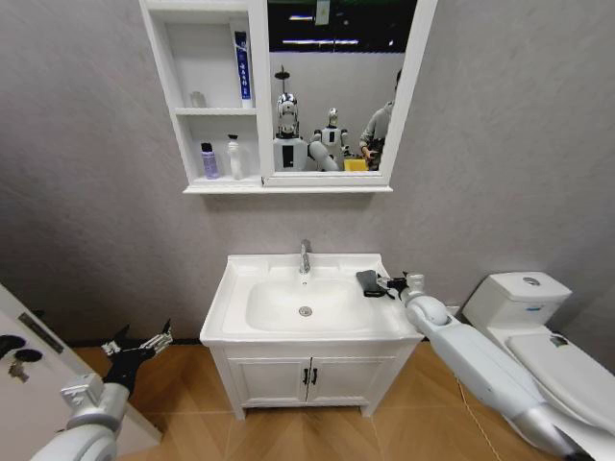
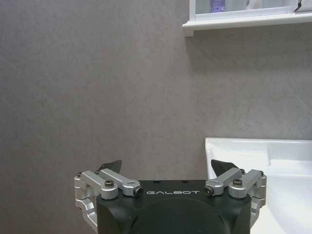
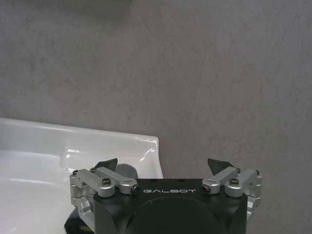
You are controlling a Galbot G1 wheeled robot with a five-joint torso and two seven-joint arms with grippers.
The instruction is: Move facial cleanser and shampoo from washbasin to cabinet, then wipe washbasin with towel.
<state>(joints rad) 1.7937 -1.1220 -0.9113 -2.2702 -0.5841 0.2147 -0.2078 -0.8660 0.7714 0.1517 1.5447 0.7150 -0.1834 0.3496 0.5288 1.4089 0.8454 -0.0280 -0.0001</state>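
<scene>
Lying on the back right rim of the washbasin (image 1: 240, 331), the towel (image 1: 369, 282) is seen as a small dark folded cloth, just beside the bowl and right of the chrome tap (image 1: 305, 255). It is judged to be light, soft and limp: it should fold and bunch under a pinch rather than resist, and it is neither fragile nor slippery, though the glazed ceramic beneath may let it slide if it is pushed instead of lifted. A hold is best taken across the thick folded middle or along the edge nearest the arm, with the fingers closed down through all layers, so that the cloth does not unfold and trail.

The right end effector (image 1: 391, 284) is held at the towel's outer edge, over the basin's right rim; its fingers are spread wide and nothing is gripped. In the right wrist view a dark shape, probably the towel, is partly hidden beneath the right end effector (image 3: 165, 168), and contact cannot be confirmed.

The left end effector (image 1: 144, 343) is parked low, left of the washbasin and well apart from it, its fingers likewise spread and empty.

Two bottles are seen on the lower shelf of the cabinet (image 1: 216, 188).
</scene>
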